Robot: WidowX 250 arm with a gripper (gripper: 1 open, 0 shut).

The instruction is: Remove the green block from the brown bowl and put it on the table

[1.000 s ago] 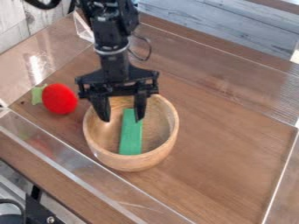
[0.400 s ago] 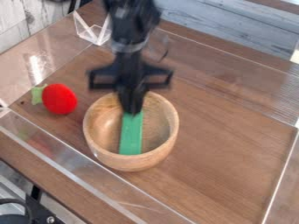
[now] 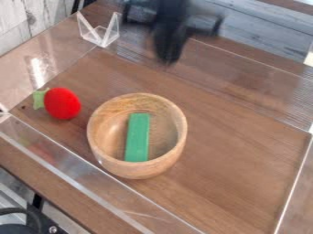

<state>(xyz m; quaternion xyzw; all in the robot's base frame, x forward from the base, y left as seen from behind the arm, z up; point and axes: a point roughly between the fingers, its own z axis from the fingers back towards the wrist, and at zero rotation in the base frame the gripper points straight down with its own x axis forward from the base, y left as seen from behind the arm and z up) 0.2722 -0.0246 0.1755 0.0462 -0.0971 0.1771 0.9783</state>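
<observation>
The green block [image 3: 137, 137] lies flat in the brown bowl [image 3: 175, 112], which sits on the table [image 3: 244, 137] at the front left. My gripper [image 3: 170, 53] is a dark motion blur high above the table, behind the bowl and well clear of it. Its fingers look drawn together into one narrow shape, shut on nothing. No part of the block is in its grasp.
A red ball [image 3: 61, 104] with a green patch rests left of the bowl, near the clear acrylic wall [image 3: 73, 160]. A clear plastic stand [image 3: 98, 29] sits at the back left. Pale planks lie beyond the far wall.
The gripper was open over the block inside the bowl, then closed, rose sharply and swung to the back right. The green block stayed in the bowl.
</observation>
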